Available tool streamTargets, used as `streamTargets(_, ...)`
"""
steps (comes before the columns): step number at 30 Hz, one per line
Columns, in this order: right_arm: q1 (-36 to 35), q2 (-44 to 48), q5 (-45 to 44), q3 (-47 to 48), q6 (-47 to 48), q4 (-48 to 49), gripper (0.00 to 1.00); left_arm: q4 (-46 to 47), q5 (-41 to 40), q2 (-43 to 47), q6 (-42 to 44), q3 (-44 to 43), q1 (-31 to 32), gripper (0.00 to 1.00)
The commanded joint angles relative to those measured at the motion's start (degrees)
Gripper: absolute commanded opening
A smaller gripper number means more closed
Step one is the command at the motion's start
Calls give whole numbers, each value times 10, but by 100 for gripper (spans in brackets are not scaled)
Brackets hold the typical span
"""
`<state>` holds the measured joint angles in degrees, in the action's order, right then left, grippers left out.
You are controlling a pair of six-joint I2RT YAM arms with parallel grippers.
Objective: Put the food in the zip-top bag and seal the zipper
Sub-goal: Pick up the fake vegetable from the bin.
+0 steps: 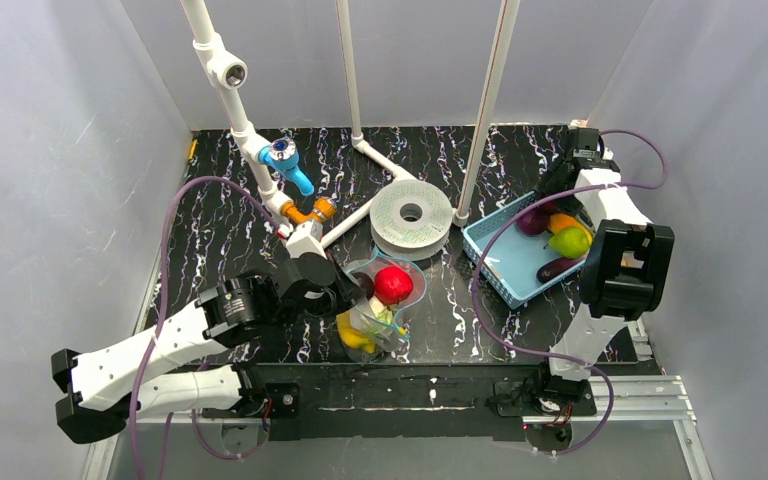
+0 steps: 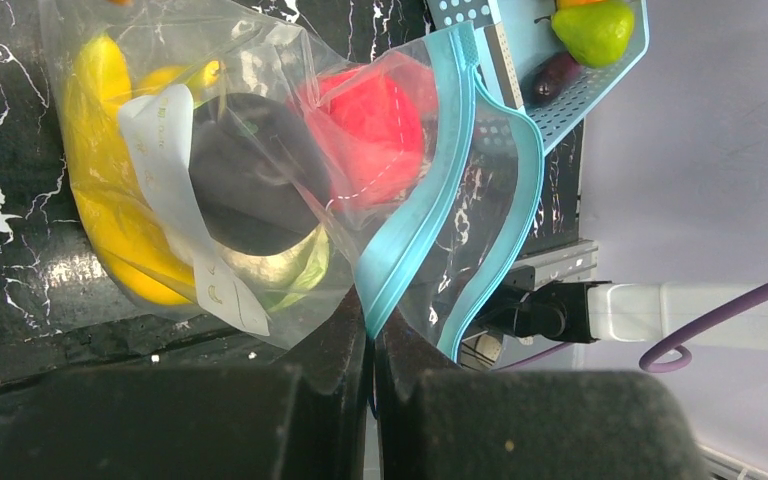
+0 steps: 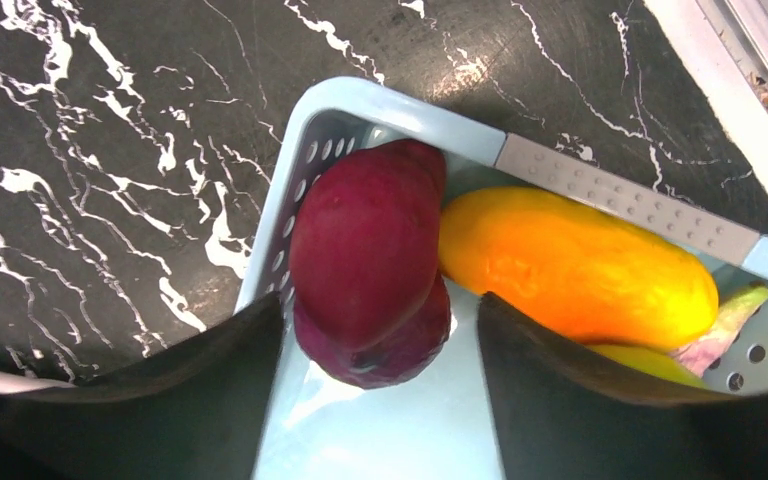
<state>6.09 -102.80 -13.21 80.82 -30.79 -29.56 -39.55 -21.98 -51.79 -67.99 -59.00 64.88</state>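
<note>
The clear zip-top bag (image 1: 378, 305) lies at the table's near middle, its mouth gaping. Inside it are a red apple (image 2: 375, 125), a yellow banana (image 2: 110, 210) and a pale lumpy piece (image 2: 285, 272). My left gripper (image 2: 372, 322) is shut on one lip of the teal zipper (image 2: 430, 190); the other lip bows away from it. My right gripper (image 3: 380, 345) is down in the light-blue basket (image 3: 400, 112), open, its fingers either side of a purple fruit (image 3: 365, 255) without touching it. An orange fruit (image 3: 575, 265) lies just right of it.
The basket (image 1: 490, 262) at the right also holds a green pear (image 1: 570, 241) and a dark eggplant (image 1: 558, 267). A grey tape roll (image 1: 412, 219) and white pipework (image 1: 230, 100) stand behind the bag. Purple cables loop beside both arms.
</note>
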Motion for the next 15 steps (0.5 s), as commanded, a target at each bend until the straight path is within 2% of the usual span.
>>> streamTargets(1,7,-2,10,18,14,17,64,-9,1,-3,7,-22,-5,0)
streamTargets(3,8,6,11,9,16,27,60,-7,2,-4,6,-20,-5,0)
streamTargets(6,8,11,11,3,24,34,47,-4,7,-8,3,-18,-5,0)
streamTargets(11,7,21,20,14,34,15,16,-1,20,-10,-4,-17,-5,0)
streamTargets(15,6,71,38,-2,31,-10,8,3,24,-4,-13,-8,-5,0)
